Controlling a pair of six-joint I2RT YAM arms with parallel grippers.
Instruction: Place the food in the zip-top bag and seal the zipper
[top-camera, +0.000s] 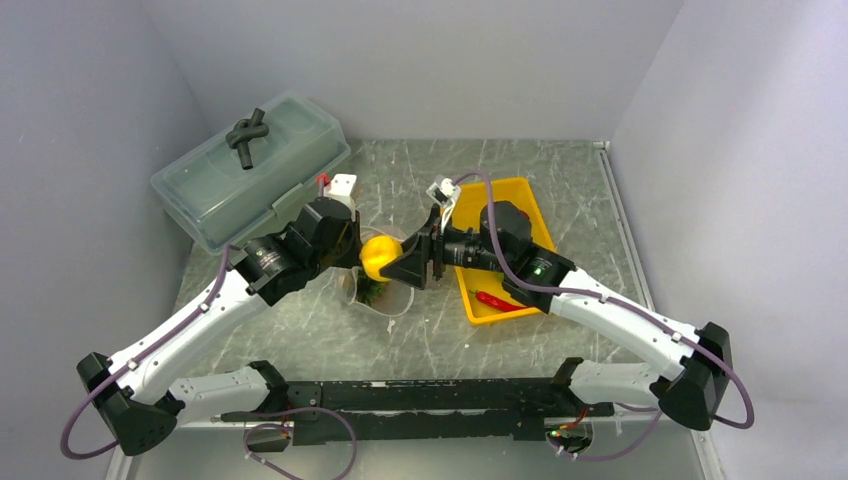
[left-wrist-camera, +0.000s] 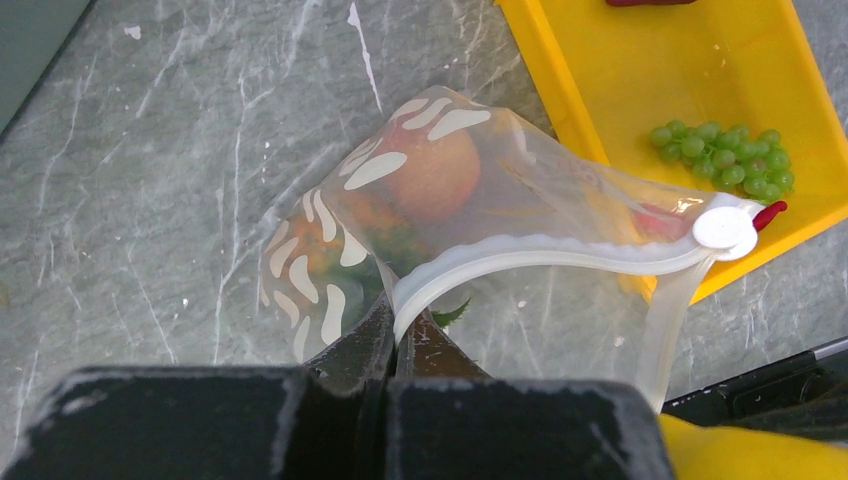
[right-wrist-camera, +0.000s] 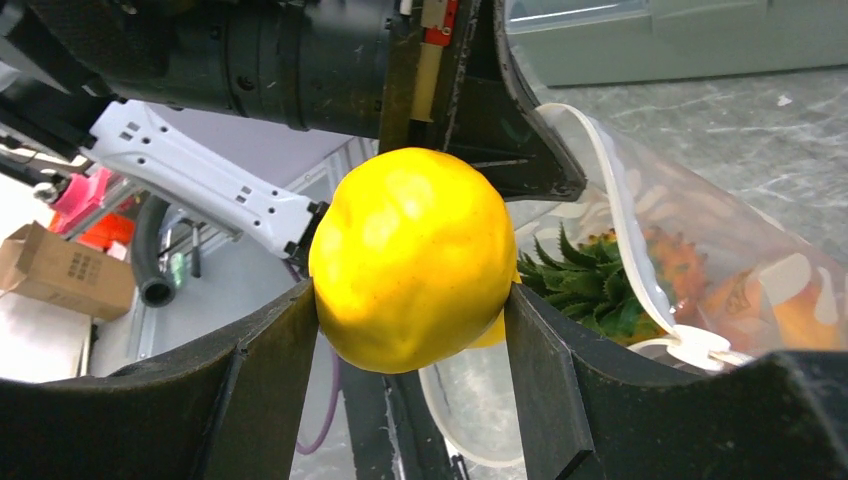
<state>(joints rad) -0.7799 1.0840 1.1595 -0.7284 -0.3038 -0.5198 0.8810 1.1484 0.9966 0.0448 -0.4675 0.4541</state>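
Observation:
My right gripper (right-wrist-camera: 410, 292) is shut on the round yellow fruit (right-wrist-camera: 415, 255) and holds it in the air just in front of the bag's open mouth; it also shows in the top view (top-camera: 392, 260). My left gripper (left-wrist-camera: 395, 325) is shut on the zipper (left-wrist-camera: 520, 250), pinching one end of the strip and holding the zip-top bag (left-wrist-camera: 400, 200) up off the table. A peach (left-wrist-camera: 432, 170) and the orange pineapple with its green crown (right-wrist-camera: 575, 280) lie inside the bag. A green grape bunch (left-wrist-camera: 725, 155) and a red chili (top-camera: 495, 300) lie in the yellow tray.
The yellow tray (top-camera: 515, 195) stands right of the bag, partly under my right arm. A large translucent lidded box (top-camera: 250, 165) with a black fitting on its lid sits at the back left. The zipper's white slider (left-wrist-camera: 725, 228) sits at the strip's far end.

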